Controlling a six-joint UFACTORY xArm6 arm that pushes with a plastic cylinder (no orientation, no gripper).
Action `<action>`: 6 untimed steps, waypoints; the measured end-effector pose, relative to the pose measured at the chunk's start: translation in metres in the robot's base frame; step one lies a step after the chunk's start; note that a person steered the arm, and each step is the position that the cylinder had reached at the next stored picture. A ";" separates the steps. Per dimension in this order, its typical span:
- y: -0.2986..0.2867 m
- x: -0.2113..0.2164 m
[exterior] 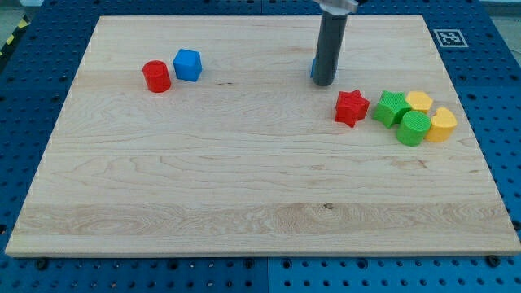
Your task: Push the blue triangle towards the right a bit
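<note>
My tip (324, 83) stands on the board in the upper middle of the view. A blue block (313, 68) shows only as a thin sliver at the rod's left edge; the rod hides most of it, so its shape cannot be made out. The tip touches it or is very close. A red star (351, 107) lies just to the lower right of the tip.
A red cylinder (156, 76) and a blue cube (188, 64) sit together at the upper left. At the right a green star-like block (391, 107), a green cylinder (413, 128) and two yellow blocks (419, 101) (443, 124) are clustered. The wooden board (244, 187) lies on a blue perforated table.
</note>
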State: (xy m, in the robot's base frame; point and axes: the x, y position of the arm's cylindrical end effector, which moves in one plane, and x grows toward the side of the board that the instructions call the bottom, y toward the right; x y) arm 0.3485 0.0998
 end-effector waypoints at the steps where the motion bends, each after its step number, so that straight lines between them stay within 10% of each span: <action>1: 0.001 -0.015; 6: -0.023 -0.105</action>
